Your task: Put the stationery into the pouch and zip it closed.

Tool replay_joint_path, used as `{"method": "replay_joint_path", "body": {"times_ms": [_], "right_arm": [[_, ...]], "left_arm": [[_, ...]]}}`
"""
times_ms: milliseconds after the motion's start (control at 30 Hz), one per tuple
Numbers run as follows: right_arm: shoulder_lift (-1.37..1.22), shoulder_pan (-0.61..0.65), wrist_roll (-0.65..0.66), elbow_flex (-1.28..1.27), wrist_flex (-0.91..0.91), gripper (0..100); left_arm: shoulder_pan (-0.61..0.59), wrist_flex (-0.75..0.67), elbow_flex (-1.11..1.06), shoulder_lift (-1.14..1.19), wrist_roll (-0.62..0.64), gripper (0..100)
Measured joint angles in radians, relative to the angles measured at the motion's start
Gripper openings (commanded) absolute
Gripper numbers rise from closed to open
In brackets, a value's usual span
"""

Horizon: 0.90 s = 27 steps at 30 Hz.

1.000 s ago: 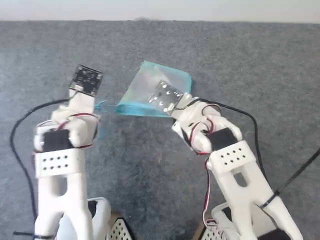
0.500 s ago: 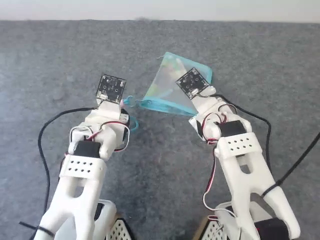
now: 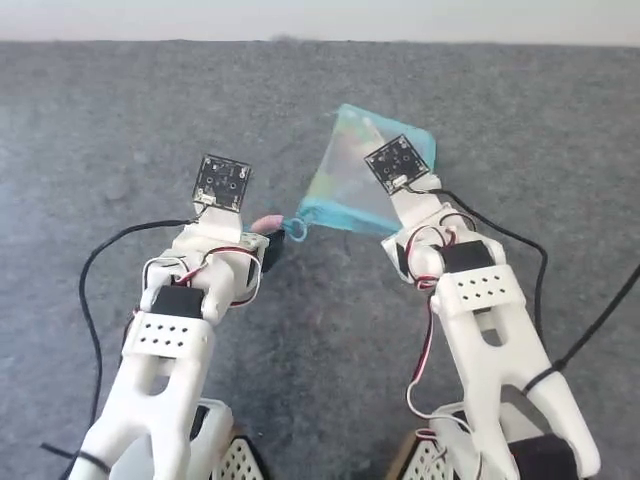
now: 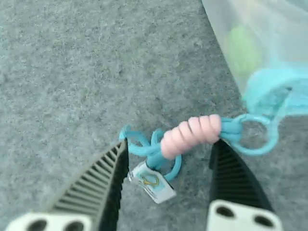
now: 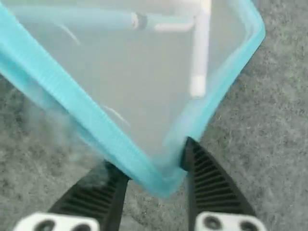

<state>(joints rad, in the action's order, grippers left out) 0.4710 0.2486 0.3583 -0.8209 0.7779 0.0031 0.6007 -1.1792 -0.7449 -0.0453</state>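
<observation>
My left gripper [image 4: 169, 144] has let go and stands wide around the pink beaded zip pull [image 4: 191, 135] (cord slack). My right gripper [image 5: 151, 156] is open around a corner of the translucent blue-edged pouch [image 5: 130, 82]; zipping looks done.

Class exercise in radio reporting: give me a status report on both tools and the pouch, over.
Left tool open, straddling the zipper pull on the mat. Right tool open at a pouch corner. Pen inside pouch.

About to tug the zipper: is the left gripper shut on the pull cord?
Open: the left gripper jaws stand apart either side of the pink-beaded pull cord.
</observation>
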Motion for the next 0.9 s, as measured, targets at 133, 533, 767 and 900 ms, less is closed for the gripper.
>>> {"method": "replay_joint_path", "body": {"times_ms": [133, 533, 767, 900], "right_arm": [[0.000, 0.000, -0.006, 0.000, 0.000, 19.9], [0.000, 0.000, -0.006, -0.014, 0.000, 20.2], [0.157, 0.000, -0.009, -0.046, 0.057, 20.2], [0.328, -0.002, -0.011, -0.140, 0.083, 20.2]], "left_arm": [[-0.002, 0.000, -0.015, 0.000, 0.000, 26], [-0.003, 0.000, -0.018, 0.000, 0.040, 33], [0.000, 0.041, -0.017, -0.044, 0.054, 33], [-0.002, 0.068, -0.066, -0.216, 0.054, 33]]}}
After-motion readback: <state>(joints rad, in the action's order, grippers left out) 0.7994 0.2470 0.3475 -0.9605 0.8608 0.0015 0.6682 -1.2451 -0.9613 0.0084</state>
